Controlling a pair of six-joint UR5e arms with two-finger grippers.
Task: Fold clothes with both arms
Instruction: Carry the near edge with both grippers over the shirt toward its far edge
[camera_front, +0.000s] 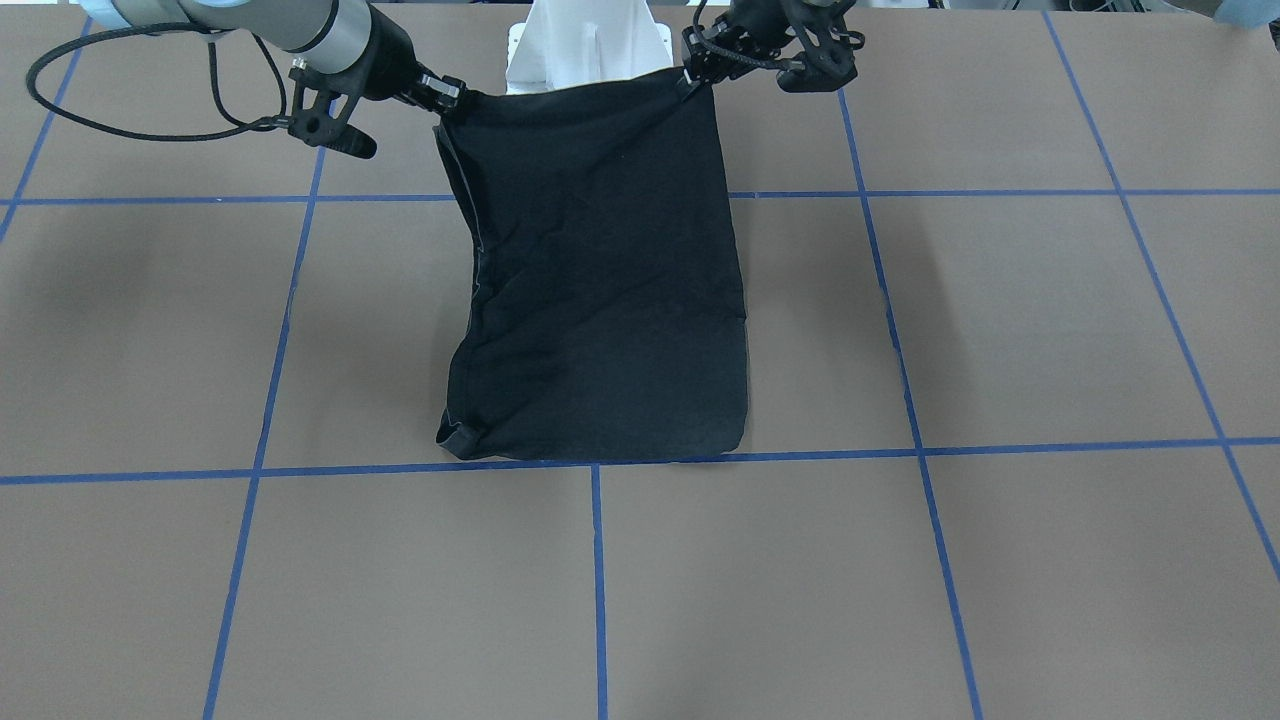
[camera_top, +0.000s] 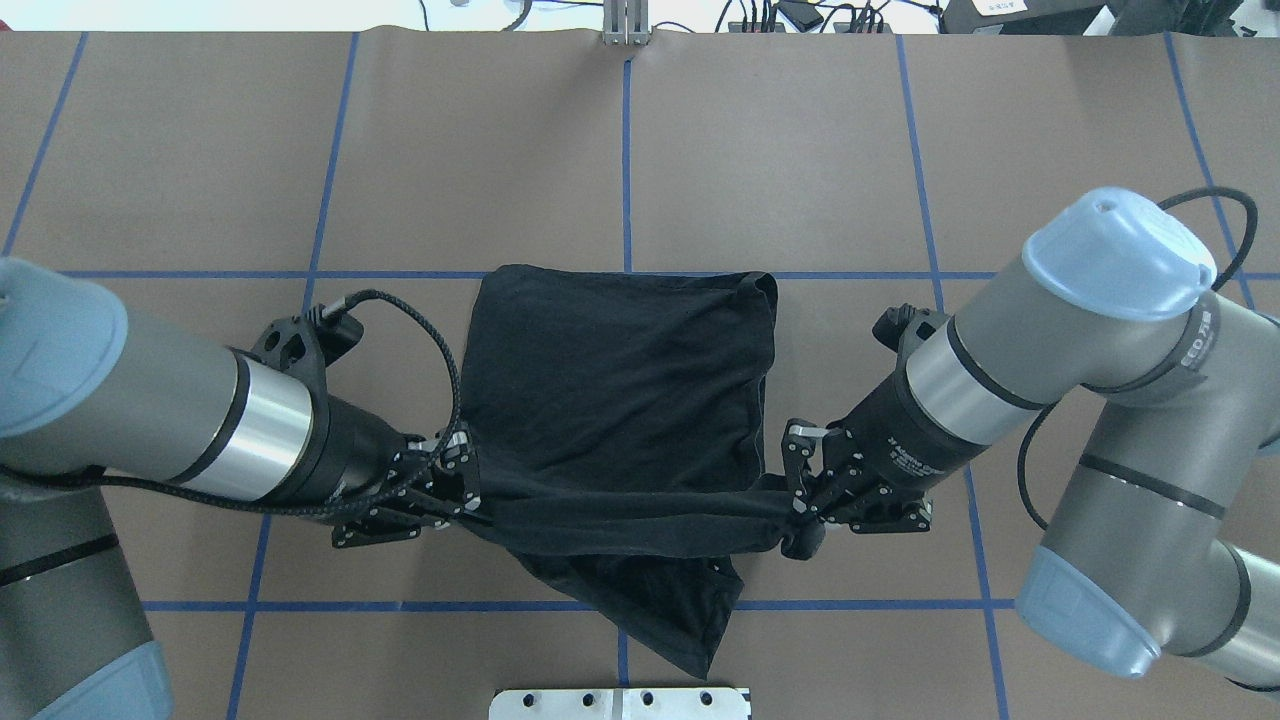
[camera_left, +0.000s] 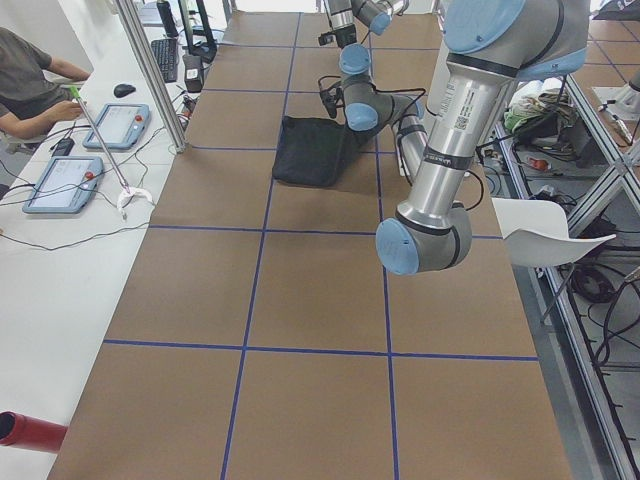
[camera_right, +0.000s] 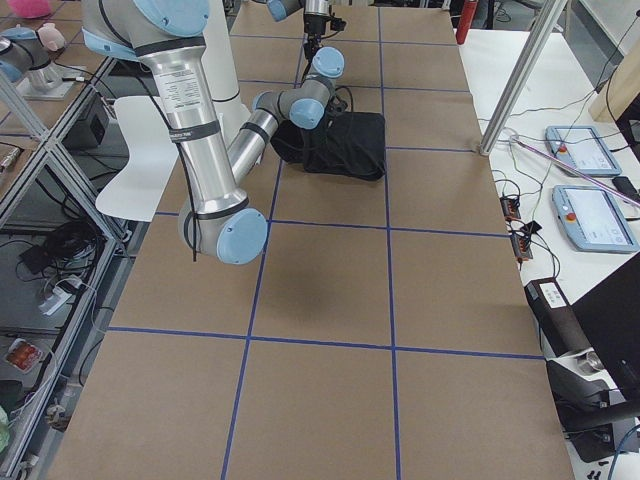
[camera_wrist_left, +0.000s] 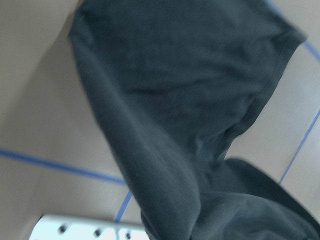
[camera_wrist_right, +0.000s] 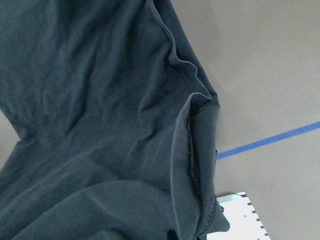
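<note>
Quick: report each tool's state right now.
Left tool: closed, holding the shirt.
Right tool: closed, holding the shirt.

matt black cloth t-shirt (camera_front: 600, 300), matt brown papery table (camera_front: 1050, 320), shiny metal left arm (camera_top: 262, 425).

Brown table covering (camera_front: 1000, 320), marked into large squares by blue tape lines (camera_front: 597, 590). At the robot's edge, white pedestal base (camera_front: 590, 45), with bolt holes along its plate in the overhead view. Along the operators' side, white bench (camera_left: 40, 280) with two blue-edged tablets (camera_left: 122, 125), a black mouse (camera_left: 124, 90), a keyboard (camera_left: 164, 58) and loose cables; seated there, a person (camera_left: 25, 80) in a grey top. Upright metal post (camera_left: 150, 75) at the bench edge. White chair (camera_left: 550, 232) behind the robot; red cylinder (camera_left: 25, 430) at the bench's near corner
</note>
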